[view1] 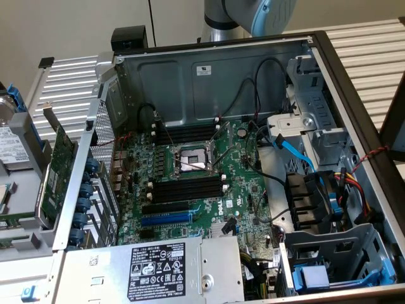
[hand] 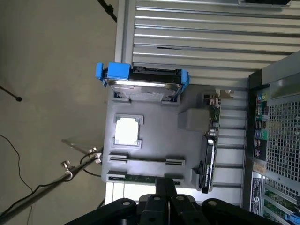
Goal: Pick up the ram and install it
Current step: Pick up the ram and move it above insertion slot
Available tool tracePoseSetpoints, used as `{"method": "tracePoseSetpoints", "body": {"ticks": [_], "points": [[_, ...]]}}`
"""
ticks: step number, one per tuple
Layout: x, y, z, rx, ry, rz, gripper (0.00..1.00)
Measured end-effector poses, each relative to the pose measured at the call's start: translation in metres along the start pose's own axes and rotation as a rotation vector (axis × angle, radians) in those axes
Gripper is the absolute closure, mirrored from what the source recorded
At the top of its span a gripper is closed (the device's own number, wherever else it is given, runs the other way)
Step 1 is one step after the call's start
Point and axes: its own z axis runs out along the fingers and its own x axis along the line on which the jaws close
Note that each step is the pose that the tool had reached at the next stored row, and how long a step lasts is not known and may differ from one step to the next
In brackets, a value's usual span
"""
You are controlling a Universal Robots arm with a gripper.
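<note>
Plainly the ram (hand: 140, 178) is a light, stiff thing, I judge, yet fragile: a thin circuit board that could crack if bent, and whose chips and contact edge should not be pinched. It stands on edge in a narrow slot of the grey holder tray (hand: 154, 145), outside the computer, showing me a thin green top edge. I would take it across its two flat faces, near the middle of its length. My gripper (hand: 165, 183) hangs close by that slot, fingers pressed together with nothing between them. Farther along the tray sit a square processor (hand: 127, 131), a hard drive in blue brackets (hand: 143, 83) and an expansion card (hand: 211, 154). Beside the tray stands the open computer case (hand: 276, 136), its black memory slots (view1: 186, 189) looking unfilled.
</note>
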Motion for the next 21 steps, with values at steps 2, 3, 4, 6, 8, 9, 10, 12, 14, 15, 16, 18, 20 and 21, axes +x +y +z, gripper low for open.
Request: {"method": "tracePoseSetpoints", "body": {"ticks": [2,3,4,6,8,9,10,12,14,15,16,18,20,21], "points": [[0.0000,0.0000,0.0000,-0.0004,0.0022,-0.036,0.90],[0.0000,0.0000,0.0000,-0.0006,0.0033,-0.054,0.90],[0.0000,0.0000,0.0000,-0.0008,0.0045,-0.072,0.90],[0.0000,0.0000,0.0001,-0.0012,0.0066,-0.109,0.90],[0.0000,0.0000,0.0003,-0.0016,0.0088,-0.145,0.90],[0.0000,0.0000,0.0004,-0.0018,0.0099,-0.163,0.90],[0.0000,0.0000,0.0004,-0.0020,0.0110,-0.182,0.90],[0.0001,0.0000,0.0005,-0.0023,0.0134,-0.218,0.90],[0.0001,0.0000,0.0007,-0.0027,0.0155,-0.254,0.90],[0.0001,0.0000,0.0007,-0.0029,0.0167,-0.272,0.90],[0.0002,0.0000,0.0008,-0.0031,0.0177,-0.290,0.90],[0.0002,0.0000,0.0009,-0.0035,0.0198,-0.325,0.90],[0.0002,0.0000,0.0009,-0.0038,0.0222,-0.362,0.90],[0.0002,0.0000,0.0009,-0.0040,0.0233,-0.380,0.90]]}}
